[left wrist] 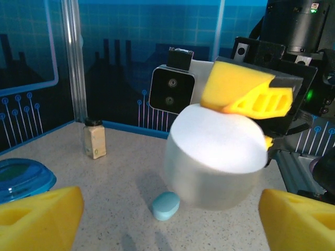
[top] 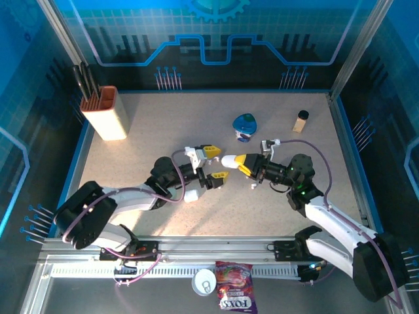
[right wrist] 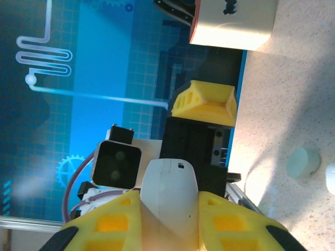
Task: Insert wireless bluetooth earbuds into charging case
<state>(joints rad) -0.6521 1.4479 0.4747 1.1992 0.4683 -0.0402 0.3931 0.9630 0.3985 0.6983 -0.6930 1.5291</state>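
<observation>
At centre bench (top: 163, 118): white case (left wrist: 214, 151) is clamped by right tool (right wrist: 168, 197); left tool (top: 215, 163) is spread, empty. Teal earbud (left wrist: 166, 205), seven o'clock beneath, may be knocked if case is lowered.

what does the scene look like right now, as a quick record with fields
left gripper: open, empty
right gripper: shut on white pebble-shaped plastic case, held off the table
speckled table: small pale teal rounded piece lying loose, likely an earbud
far side: blue domed container; small black-capped bottle; tan knife block
</observation>
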